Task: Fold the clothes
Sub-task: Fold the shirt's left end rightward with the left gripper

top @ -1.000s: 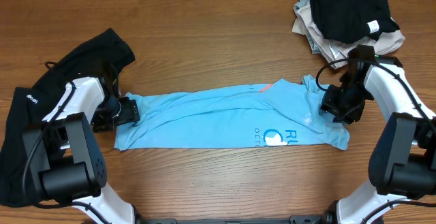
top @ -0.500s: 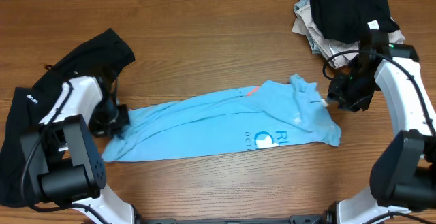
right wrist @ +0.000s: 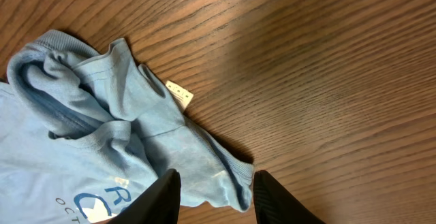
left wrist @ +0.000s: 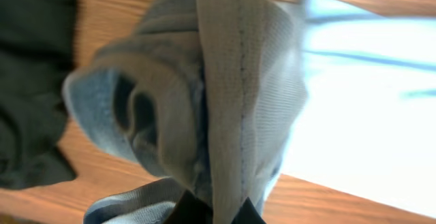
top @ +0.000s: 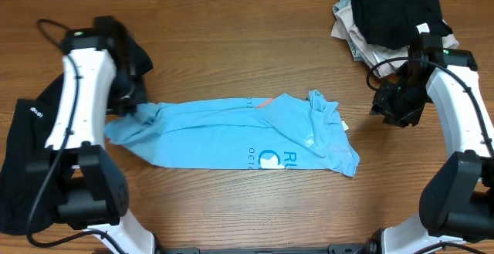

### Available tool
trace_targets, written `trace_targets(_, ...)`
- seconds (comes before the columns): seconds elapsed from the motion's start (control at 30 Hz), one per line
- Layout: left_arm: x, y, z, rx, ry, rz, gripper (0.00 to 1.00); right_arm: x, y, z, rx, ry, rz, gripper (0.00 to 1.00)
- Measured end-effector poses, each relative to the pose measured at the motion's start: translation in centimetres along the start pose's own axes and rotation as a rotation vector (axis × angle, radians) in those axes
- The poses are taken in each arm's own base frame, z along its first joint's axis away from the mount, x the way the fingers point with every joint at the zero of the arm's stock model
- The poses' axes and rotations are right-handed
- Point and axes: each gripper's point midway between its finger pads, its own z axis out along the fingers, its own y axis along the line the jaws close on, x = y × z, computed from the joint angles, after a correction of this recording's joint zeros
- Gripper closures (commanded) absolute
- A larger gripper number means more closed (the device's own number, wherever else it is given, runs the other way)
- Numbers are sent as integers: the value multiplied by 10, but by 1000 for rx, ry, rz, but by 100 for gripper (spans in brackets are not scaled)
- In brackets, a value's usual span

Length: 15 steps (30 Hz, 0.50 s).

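The wooden worktop (top: 231, 45) is covered by a light blue T-shirt (top: 231, 134) centrally, a black garment (top: 23, 154) at nine o'clock, a black-and-beige pile (top: 394, 15) at one.

We are counting one light blue T-shirt (top: 231, 134), one loose black garment (top: 15, 161), one pile of folded black and beige pieces (top: 394, 11), and two arms: left arm (top: 73, 99), right arm (top: 455, 92).

Blue T-shirt (top: 224, 134) print shows "RU" with small "OC…" under it, the rest cut off by folds. The label on the black garment (top: 15, 169) is too tiny to read.
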Motion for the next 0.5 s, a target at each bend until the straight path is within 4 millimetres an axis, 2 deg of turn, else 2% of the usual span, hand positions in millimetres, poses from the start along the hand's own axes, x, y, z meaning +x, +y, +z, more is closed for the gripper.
trace_targets(0.33,15,-119,-13,118,-67,213,96,-2,0,0,0,-7,-1,57)
trace_targets(0.5,23,-169,-19,164,-127,284,96,-2,0,0,1,-9,-1,56)
